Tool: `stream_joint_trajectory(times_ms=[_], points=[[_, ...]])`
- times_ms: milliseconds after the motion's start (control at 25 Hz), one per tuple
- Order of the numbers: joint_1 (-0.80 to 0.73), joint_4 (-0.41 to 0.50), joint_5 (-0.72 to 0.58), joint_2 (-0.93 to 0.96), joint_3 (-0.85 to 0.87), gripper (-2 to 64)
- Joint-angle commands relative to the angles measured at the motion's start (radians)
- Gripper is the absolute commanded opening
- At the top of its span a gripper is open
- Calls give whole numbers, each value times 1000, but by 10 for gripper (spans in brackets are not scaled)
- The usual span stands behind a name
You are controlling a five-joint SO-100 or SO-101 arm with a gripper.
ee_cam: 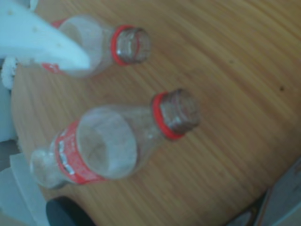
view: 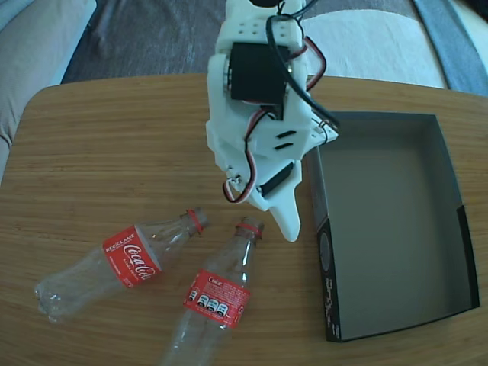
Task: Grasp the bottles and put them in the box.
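A round-cornered wooden table (view: pixel 114 137) holds 2 clear plastic bottles with red labels and a shallow box. In the fixed view, the left bottle (view: pixel 114 263) and the right bottle (view: pixel 217 301) both lie on their sides near the front edge, necks pointing up and to the right, close together but apart. The box (view: pixel 396 221), grey inside with black sides, sits empty at the right, just beside the right bottle's neck. The white gripper (view: pixel 286 221) hangs above the table between the bottle necks and the box, holding nothing; whether its jaws are parted or closed cannot be told. The wrist view is blurry and shows both uncapped bottle mouths.
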Motion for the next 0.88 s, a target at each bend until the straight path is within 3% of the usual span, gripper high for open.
stream_joint_trajectory(times_ms=[0, 120, 360, 640, 840], points=[[-29, 0, -3, 8, -15, 473], [-48, -37, -6, -6, 0, 473], [-43, -60, -138, -44, 25, 480], [-46, -199, -179, -46, 110, 480], [-46, -216, -181, -46, 158, 477]])
